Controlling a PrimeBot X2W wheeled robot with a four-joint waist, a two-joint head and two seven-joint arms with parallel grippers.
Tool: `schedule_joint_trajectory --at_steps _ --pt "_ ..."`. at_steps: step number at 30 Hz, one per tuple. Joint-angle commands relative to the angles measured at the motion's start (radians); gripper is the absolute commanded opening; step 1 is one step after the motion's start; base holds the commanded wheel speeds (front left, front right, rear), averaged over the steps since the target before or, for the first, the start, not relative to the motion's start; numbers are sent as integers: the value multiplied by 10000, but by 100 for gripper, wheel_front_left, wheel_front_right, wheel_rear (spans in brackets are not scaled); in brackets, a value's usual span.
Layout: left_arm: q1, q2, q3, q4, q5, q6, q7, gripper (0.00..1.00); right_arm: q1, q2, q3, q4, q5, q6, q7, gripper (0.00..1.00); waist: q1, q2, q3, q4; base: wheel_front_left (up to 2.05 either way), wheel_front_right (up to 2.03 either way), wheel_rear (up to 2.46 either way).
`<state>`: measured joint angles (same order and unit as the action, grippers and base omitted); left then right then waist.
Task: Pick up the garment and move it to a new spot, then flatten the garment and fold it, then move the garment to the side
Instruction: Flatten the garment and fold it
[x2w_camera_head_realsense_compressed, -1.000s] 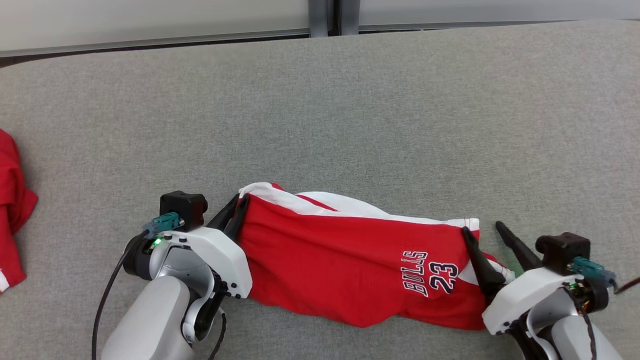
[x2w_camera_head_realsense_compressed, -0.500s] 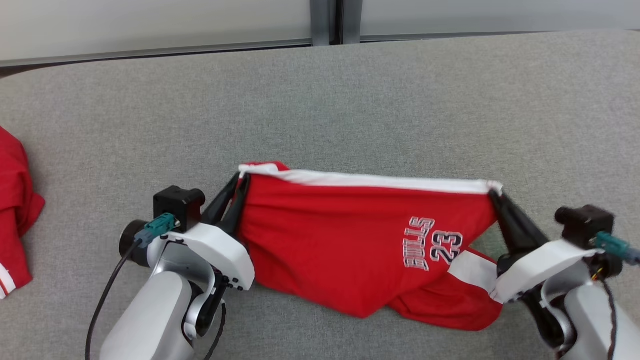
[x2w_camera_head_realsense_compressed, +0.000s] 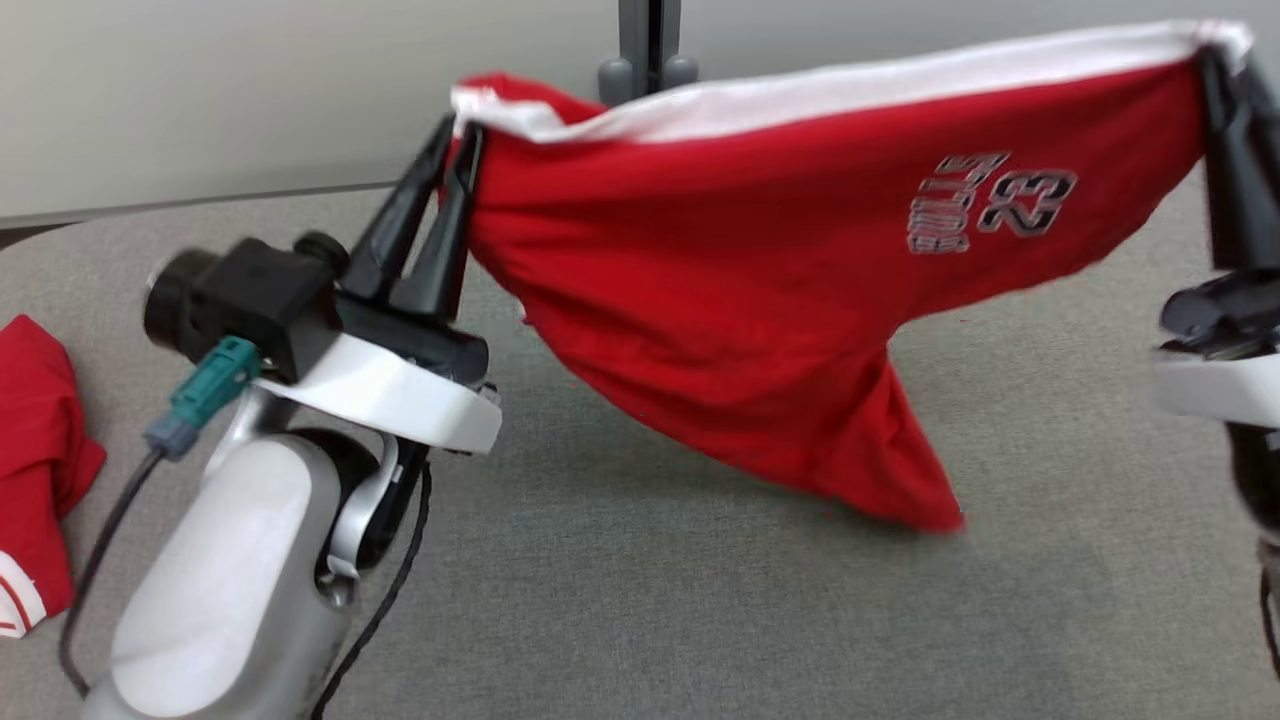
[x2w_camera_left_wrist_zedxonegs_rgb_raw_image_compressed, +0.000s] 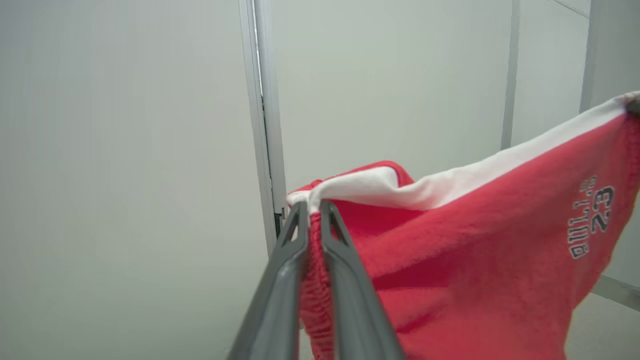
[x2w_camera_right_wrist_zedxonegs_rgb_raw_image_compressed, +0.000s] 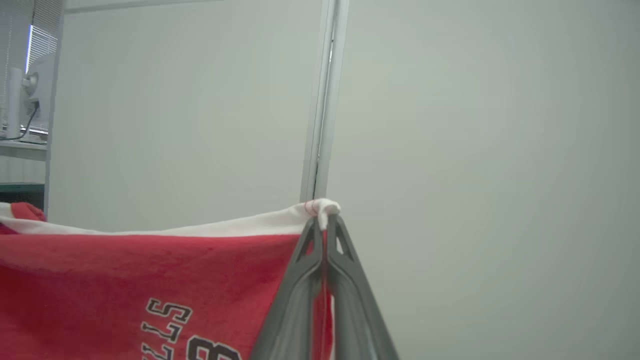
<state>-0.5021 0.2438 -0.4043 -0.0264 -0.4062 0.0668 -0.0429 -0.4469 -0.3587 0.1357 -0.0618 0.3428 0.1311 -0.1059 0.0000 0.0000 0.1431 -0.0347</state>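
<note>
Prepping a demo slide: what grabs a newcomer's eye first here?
The red garment, white band on top, hangs stretched in mid-air between the left tool and right tool, each shut on an upper corner. Its lowest tip dangles toward the grey table. A second red cloth lies at the table's left edge.

Diffuse, even light from above; no glare. Soft shadow on table beneath hanging garment. Motion blur on right gripper and garment edges, head view. Wrist views evenly lit, slightly soft.
</note>
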Motion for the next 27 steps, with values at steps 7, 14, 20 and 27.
schedule_joint_trajectory --at_steps 7,14,20,27 --pt "-871 223 339 -1556 275 407 440 0 -646 52 -738 -1725 -182 -7 860 0 0 0 -104 -165 0 0 0" --pt "-1642 167 407 -1900 190 402 777 0 -1696 63 -866 -1598 177 -7 1252 0 0 0 777 -224 0 0 0" --pt "-3502 56 575 -961 162 58 751 0 -3945 -108 -476 -565 689 -5 1168 0 0 0 2162 -240 0 0 0" --pt "-5786 -302 800 1221 82 -344 82 0 -6963 -139 387 1430 1089 -5 785 0 0 0 3151 -119 0 0 0"
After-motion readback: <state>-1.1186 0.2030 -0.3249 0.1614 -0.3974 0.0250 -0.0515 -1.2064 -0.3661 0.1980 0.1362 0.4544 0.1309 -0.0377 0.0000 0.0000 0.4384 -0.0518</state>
